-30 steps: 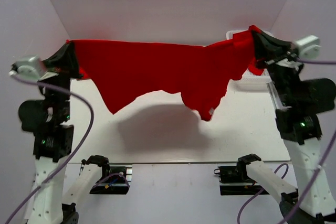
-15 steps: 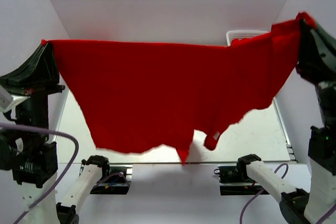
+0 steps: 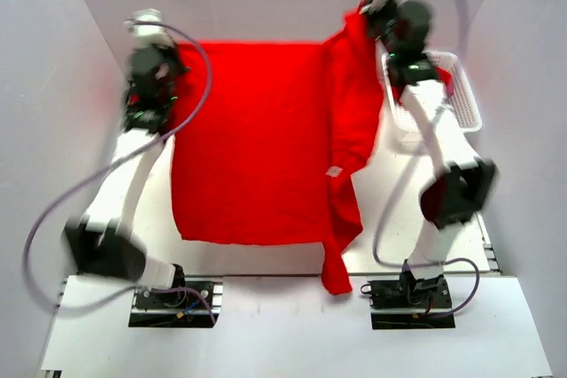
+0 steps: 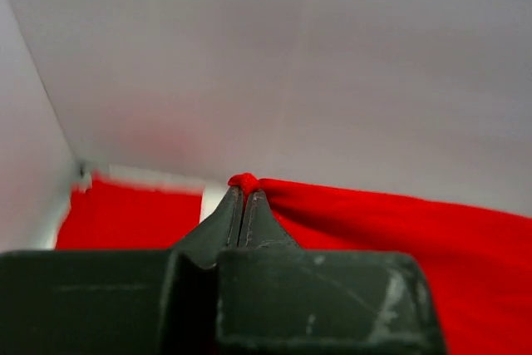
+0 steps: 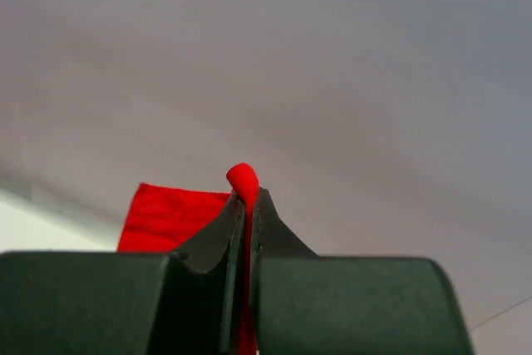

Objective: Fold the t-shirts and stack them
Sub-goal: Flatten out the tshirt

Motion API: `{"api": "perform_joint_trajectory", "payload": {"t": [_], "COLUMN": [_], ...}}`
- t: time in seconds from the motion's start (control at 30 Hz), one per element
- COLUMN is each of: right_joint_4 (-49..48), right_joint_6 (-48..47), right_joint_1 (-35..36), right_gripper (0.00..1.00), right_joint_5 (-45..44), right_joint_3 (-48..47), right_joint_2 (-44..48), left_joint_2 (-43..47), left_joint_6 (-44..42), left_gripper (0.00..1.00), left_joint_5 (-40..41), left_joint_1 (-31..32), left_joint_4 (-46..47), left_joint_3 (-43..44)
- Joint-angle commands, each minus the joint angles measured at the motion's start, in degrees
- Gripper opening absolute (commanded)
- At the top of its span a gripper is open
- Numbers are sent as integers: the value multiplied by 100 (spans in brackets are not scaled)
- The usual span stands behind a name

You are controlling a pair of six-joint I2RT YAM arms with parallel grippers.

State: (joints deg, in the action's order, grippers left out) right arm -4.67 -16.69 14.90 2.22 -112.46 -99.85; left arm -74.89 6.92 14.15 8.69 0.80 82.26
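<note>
Red t-shirt point(image 3: 252, 148) is held up by both grippers, spread out wide above the middle of the table point(image 3: 416, 183), running from up by the back wall to the near edge. The left part looks pretty flat. The right side is bunched into a long rumpled fold, and a tail of it hangs down past the near edge between the two arm bases. There's a small white tag point(image 3: 334, 171) on that rumpled strip. Both arms are stretched out to the far side, one at each far corner of the shirt. The left gripper point(image 4: 243, 191) has its jaws pressed together on a little nub of red cloth, with more shirt trailing off to the right of it. The right gripper point(image 5: 243, 189) is the same deal, pinched tight on a fold of the fabric that pokes up above the tips. White mesh basket point(image 3: 462, 95) sits at the far right, just beside the right arm, and the top view is too blurry there to say if the shirt touches it.
</note>
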Motion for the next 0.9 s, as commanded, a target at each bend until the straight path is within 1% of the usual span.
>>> {"api": "perform_joint_trajectory", "payload": {"t": [0.0, 0.03, 0.07, 0.1, 0.13, 0.17, 0.2, 0.23, 0.27, 0.3, 0.33, 0.37, 0.4, 0.43, 0.47, 0.5, 0.57, 0.6, 0.63, 0.67, 0.7, 0.73, 0.8, 0.83, 0.87], "right_joint_4": [80, 80, 89, 124, 150, 72, 141, 342, 1118, 1230, 1179, 1039, 707, 278, 178, 394, 843, 1497, 1678, 1819, 2072, 2075, 1961, 1813, 1750], "right_joint_6": [236, 393, 438, 517, 622, 614, 614, 614, 640, 623, 623, 614, 527, 526, 535, 587, 849, 1147, 1472, 1797, 1940, 2272, 2538, 2713, 2767], "right_joint_1": [-249, -285, -303, -364, -391, -417, -400, -391, -400, -391, -382, -382, -373, -365, -338, -338, -329, -338, -338, -382, -365, -382, -373, -365, -347], "right_gripper": [0, 0, 0, 7, 21, 46, 64, 90, 90, 90, 90, 90, 90, 90, 90, 90, 90, 90, 90, 90, 90, 90, 90, 90, 90], "right_joint_5": [112, 304, 366, 445, 672, 727, 727, 623, 578, 682, 710, 745, 919, 982, 1017, 1278, 1430, 1430, 1439, 1518, 1553, 1597, 1650, 1842, 1852], "right_joint_3": [93, 67, 15, -125, -335, -416, -582, -1628, -2004, -2277, -2280, -2036, -1407, -801, -594, -410, -504, -548, -557, -348, -224, -32, 862, 1336, 1567], "right_joint_2": [-839, -1025, -1419, -1875, -2115, -2378, -3138, -3415, -3844, -4049, -4025, -3772, -3395, -3026, -2883, -2786, -2636, -2601, -2548, -2504, -2391, -2303, -1917, -1802, -1496], "left_joint_2": [-1354, -1735, -2113, -2491, -3243, -3590, -3916, -4206, -4687, -4858, -4981, -4982, -4982, -4904, -4808, -4711, -4438, -4377, -4315, -4210, -4209, -4131, -4052, -3972, -3972], "left_joint_6": [47, 125, 178, 178, 283, 336, 415, 416, 416, 416, 363, 276, 223, 222, 222, 222, 222, 370, 372, 433, 512, 512, 600, 652, 653], "left_gripper": [0, 0, 0, 7, 17, 36, 84, 100, 100, 100, 100, 100, 100, 100, 100, 100, 100, 100, 100, 100, 100, 100, 100, 100, 100], "left_joint_5": [387, 387, 334, 334, 247, 246, 333, 438, 439, 439, 439, 439, 300, 142, -7, -305, -579, -815, -948, -1193, -1282, -1370, -1590, -1643, -1644], "left_joint_1": [-43, -43, -43, -43, -43, -43, -43, -43, -43, -43, 10, 10, 62, 63, 63, 63, 63, 63, 63, 63, 63, 63, 116, 116, 116], "left_joint_4": [-62, -62, -62, -62, -123, -185, -455, -614, -816, -1253, -1344, -1345, -1171, -1074, -960, -846, -686, -686, -686, -686, -686, -747, -809, -809, -809], "left_joint_3": [-193, -114, 78, 202, 394, 883, 1219, 1570, 2366, 2748, 3013, 3172, 3174, 3095, 2790, 2604, 2113, 1971, 1856, 1612, 1487, 1260, 995, 715, 591]}}
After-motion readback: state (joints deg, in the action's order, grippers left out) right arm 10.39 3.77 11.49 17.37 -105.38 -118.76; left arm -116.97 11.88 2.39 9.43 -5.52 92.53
